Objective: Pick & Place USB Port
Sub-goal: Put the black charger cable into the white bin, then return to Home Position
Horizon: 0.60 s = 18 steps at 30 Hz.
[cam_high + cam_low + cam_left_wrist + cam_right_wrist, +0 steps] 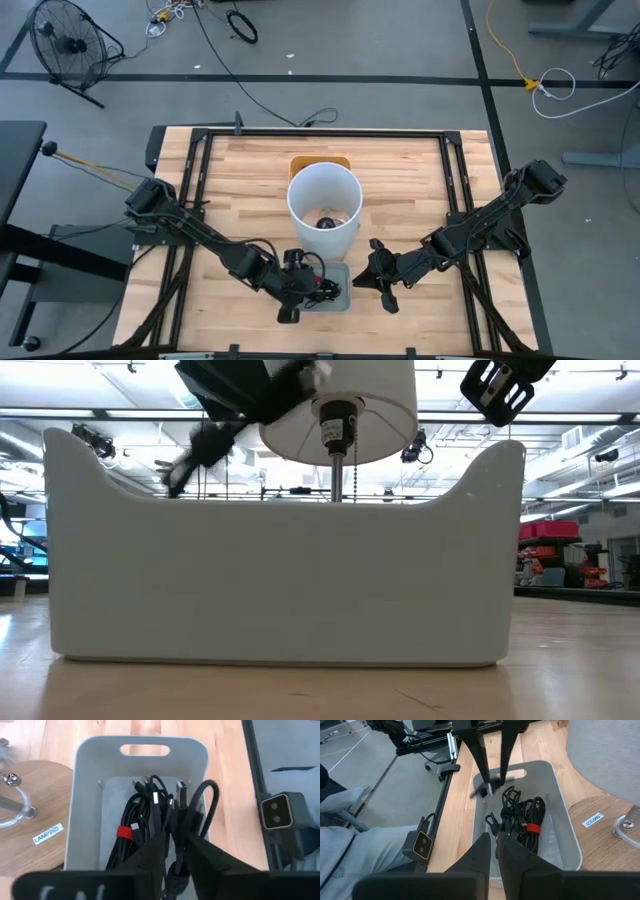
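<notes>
USB cables (150, 825) lie tangled in the grey bin (87, 795), left pincer (172, 855) closed on one cable above it, right pincer (496, 851) closed, empty

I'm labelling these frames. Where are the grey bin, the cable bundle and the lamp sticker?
grey bin (145, 750), left wrist view, handle-slot rim.
cable bundle (150, 820), left wrist view, black coils.
lamp sticker (48, 833), left wrist view, label centre.

Around your pale wooden butcher-block table (410, 180) you have grey concrete floor (380, 40) crossed by black tape lines; a black round floor fan (68, 45) stands beyond its far left corner.
</notes>
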{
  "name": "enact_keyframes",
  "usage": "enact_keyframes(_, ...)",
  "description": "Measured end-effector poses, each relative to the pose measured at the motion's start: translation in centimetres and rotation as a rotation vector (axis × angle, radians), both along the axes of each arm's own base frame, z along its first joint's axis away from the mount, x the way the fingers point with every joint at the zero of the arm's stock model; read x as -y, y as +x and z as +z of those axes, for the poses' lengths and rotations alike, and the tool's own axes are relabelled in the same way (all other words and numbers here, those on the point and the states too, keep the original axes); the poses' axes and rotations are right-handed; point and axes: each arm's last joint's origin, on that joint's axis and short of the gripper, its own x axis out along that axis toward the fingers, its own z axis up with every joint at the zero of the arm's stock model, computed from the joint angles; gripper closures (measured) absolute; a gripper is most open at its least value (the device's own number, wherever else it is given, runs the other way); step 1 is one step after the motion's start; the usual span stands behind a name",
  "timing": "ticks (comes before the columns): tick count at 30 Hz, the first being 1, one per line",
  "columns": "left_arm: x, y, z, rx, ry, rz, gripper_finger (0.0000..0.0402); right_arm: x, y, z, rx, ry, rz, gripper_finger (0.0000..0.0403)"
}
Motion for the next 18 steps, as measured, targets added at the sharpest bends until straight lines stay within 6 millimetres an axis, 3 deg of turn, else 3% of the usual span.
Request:
enact_keyframes(6, -0.2, 0.0, 0.0, 0.022, 0.04, 0.032, 0.0287, 0.0, 0.0, 0.0, 0.0, 0.0, 0.0, 0.0365)
enact_keyframes(13, -0.2, 0.3, 0.2, 0.048, 0.042, 0.033, 0.0288, 0.0, 0.0, 0.0, 0.0, 0.0, 0.0, 0.0365)
enact_keyframes(18, 0.6, 1.2, 2.0, 0.187, 0.061, -0.064, 0.0291, 0.0, 0.0, 0.0, 0.0, 0.0, 0.0, 0.0365)
